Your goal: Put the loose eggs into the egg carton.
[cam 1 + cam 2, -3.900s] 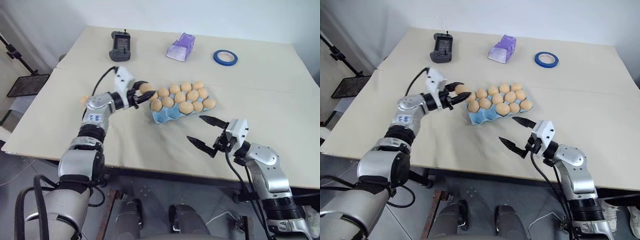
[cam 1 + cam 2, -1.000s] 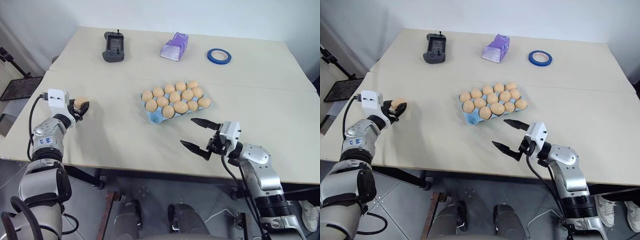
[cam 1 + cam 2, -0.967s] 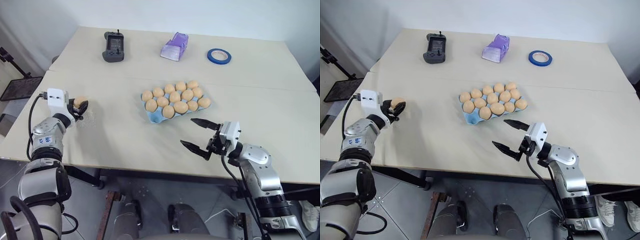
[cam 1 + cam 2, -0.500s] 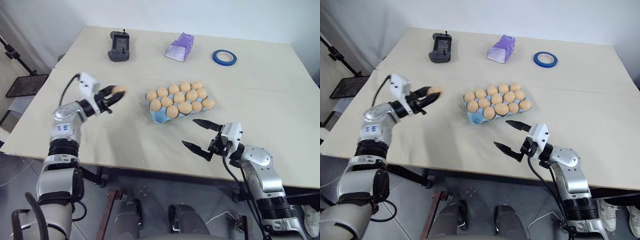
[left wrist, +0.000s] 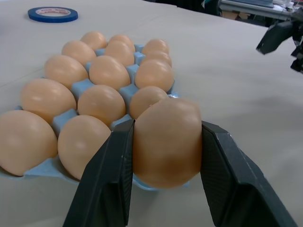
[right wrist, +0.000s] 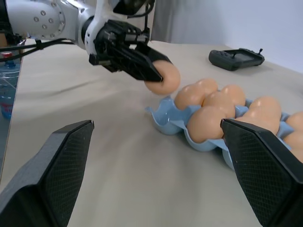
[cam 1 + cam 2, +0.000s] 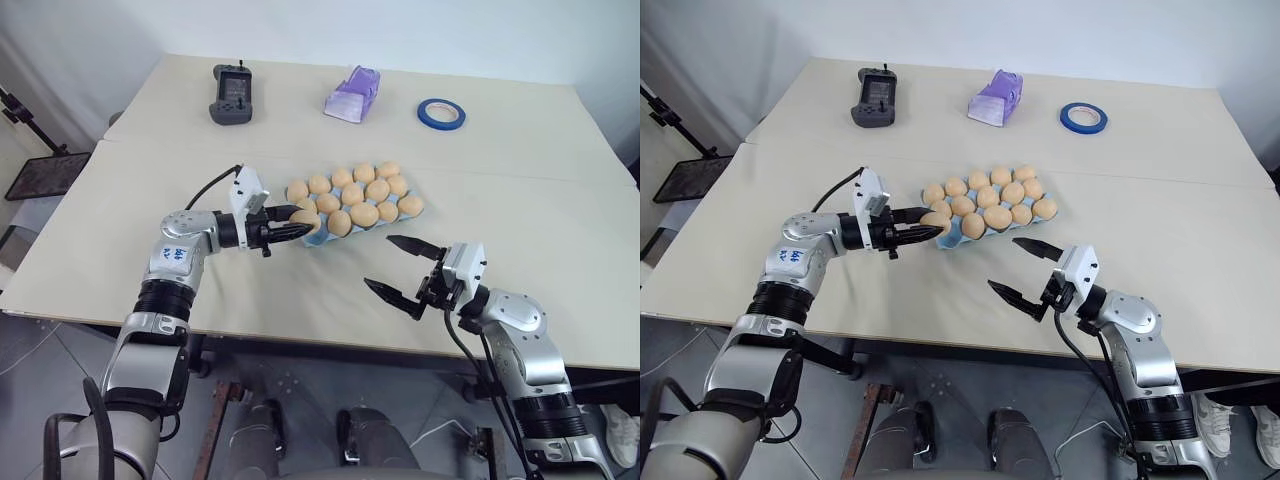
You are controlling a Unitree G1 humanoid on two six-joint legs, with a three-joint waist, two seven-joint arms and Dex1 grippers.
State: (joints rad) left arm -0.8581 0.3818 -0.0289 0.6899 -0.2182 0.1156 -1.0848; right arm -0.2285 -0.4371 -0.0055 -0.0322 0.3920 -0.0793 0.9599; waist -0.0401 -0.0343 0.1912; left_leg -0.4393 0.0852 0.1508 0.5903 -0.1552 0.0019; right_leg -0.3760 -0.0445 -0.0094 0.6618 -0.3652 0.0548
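Left wrist view shows the left gripper (image 5: pixel 165 142) clamped on one egg (image 5: pixel 165 142), with a black finger pressed on each side of it. The egg is held just above the near corner of the egg carton (image 5: pixel 85 87), right by the one cup that looks free. Every other cup of the egg carton that I can see has an egg in it, so the carton is nearly full. In the left eye view the held egg (image 7: pixel 304 218) sits at the front left corner of the egg carton (image 7: pixel 318 240), at its edge and not yet down in a cup. I can see no more loose eggs lying on the table (image 7: pixel 150 190) around the carton, so this looks like the last one. What is left, I think, is to lower this egg into the free corner cup and let go of it. The right gripper (image 7: pixel 405 270) waits near the front of the carton, a little apart from it, with its two fingers spread wide and nothing between them.
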